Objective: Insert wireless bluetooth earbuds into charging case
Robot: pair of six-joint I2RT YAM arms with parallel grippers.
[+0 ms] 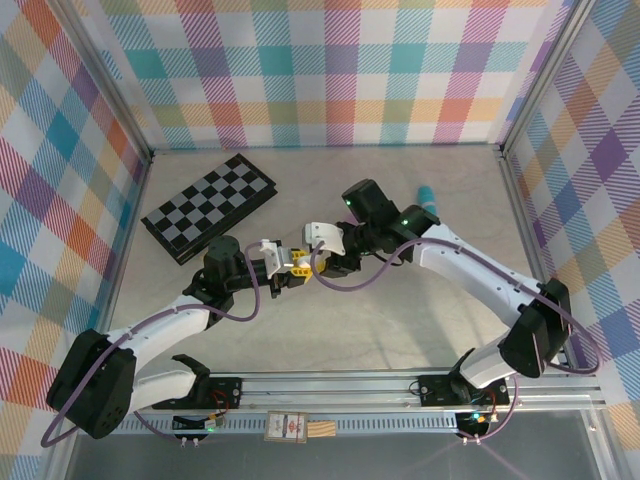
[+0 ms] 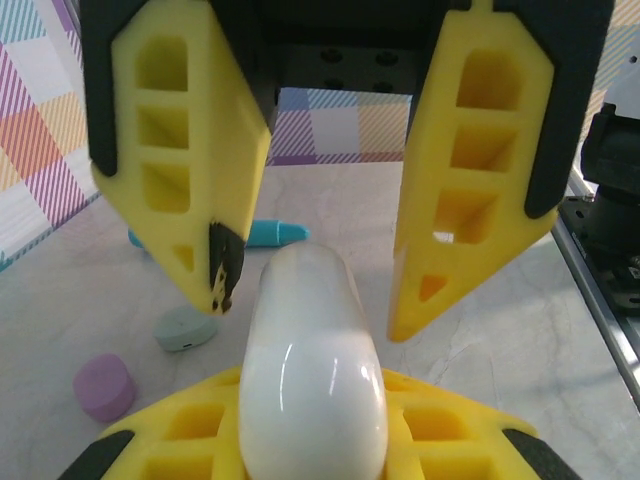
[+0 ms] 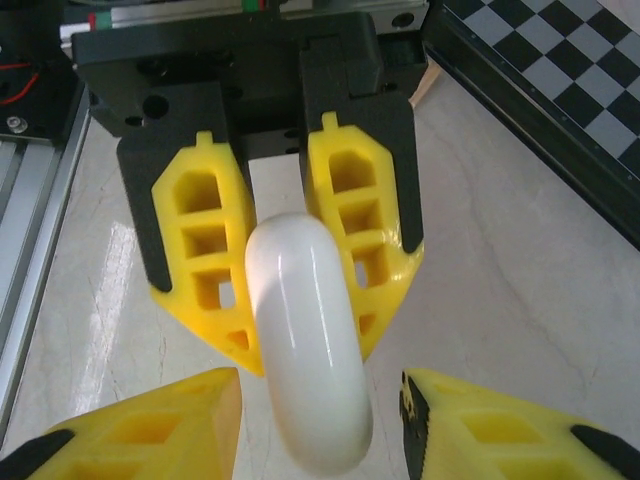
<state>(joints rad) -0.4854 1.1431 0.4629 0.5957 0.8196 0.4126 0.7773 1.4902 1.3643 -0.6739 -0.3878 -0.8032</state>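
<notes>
Charging case (image 2: 312, 380), white, pinched by L gripper (image 3: 305, 345) mid-frame, prob. so R gripper (image 2: 315, 300), jaws spread astride its tip, can take it over. Green pebble (image 2: 185, 328), pinkish cylinder (image 2: 103, 387) on table (image 2: 480, 360), lower left.

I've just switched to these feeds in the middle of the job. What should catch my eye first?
The glossy white case stands out first, raised above the middle of the table and clamped in the shut left tool. The open right tool straddles its free end. After that come the black checkerboard at far left, and a teal marker, a pale green pebble and a purple cylinder lying on the table.
</notes>
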